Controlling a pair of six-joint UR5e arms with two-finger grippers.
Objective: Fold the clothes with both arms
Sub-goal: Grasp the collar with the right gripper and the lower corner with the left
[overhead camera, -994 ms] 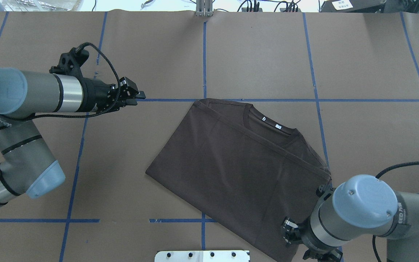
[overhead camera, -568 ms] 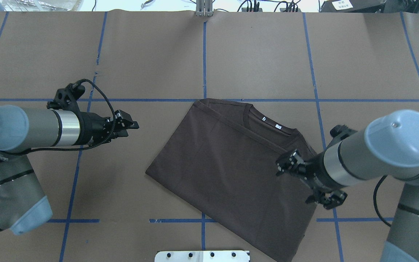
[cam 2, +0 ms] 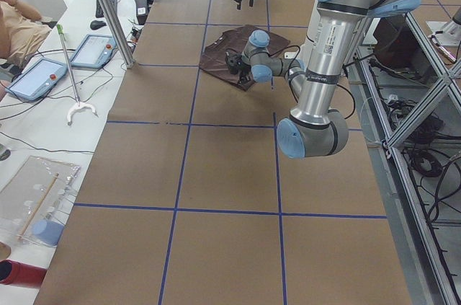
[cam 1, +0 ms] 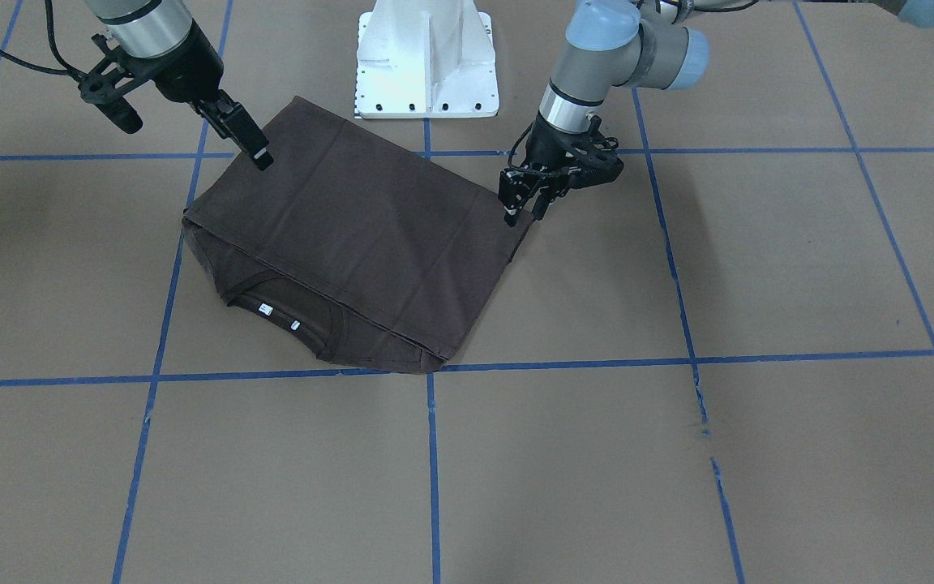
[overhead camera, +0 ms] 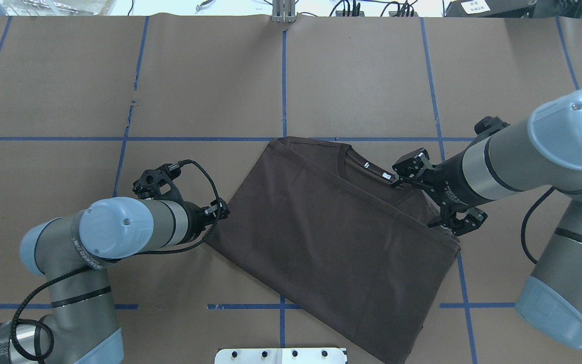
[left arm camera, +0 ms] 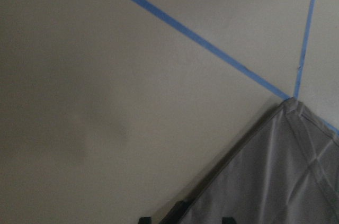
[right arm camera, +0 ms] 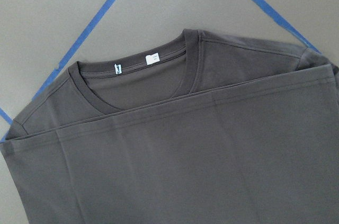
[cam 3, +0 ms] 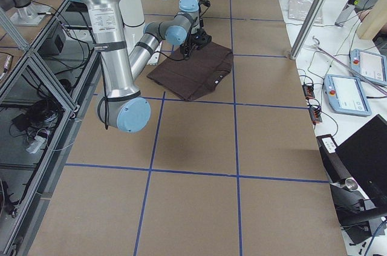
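Behind T-shirt (cam 1: pixel 353 235), white pedestal (cam 1: pixel 426 61)

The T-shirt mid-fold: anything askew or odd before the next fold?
The T-shirt lies skewed, its edges diagonal to the blue tape grid. The folded-up hem stops short of the collar, leaving the neck labels uncovered. No tears or bunching stand out. The left gripper is at one corner.

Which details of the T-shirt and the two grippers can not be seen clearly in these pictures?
- White neck labels: print too small to read, right wrist view.
- T-shirt: near corner cut off by the bottom edge, overhead view; sleeves and chest hidden by its own folds.
- Left gripper: contact with the shirt's corner unclear; left wrist view is dim, fingers cut off by the bottom edge.
- Right gripper: height above the cloth unclear.
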